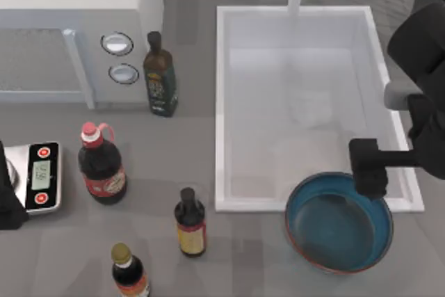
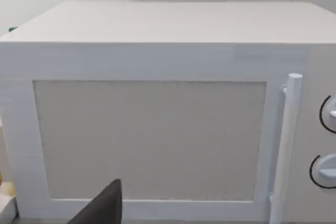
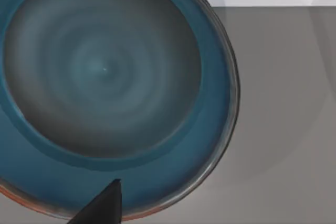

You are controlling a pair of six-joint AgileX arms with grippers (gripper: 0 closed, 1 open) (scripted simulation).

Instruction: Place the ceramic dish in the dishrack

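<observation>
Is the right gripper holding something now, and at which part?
It is holding nothing. The right gripper is at the far rim of the ceramic dish, but it is not closed on the rim.

A white microwave [image 1: 76, 26] sits at the table's far left, an olive-oil bottle [image 1: 160, 78] just beside its dials. Three dark sauce bottles stand nearer (one red-capped [image 1: 101, 168]), a kitchen scale [image 1: 40, 175] sits left, and a white sink basin [image 1: 306, 102] lies right.

Even, soft light; faint shadows; the views look perhaps slightly blurred.
</observation>
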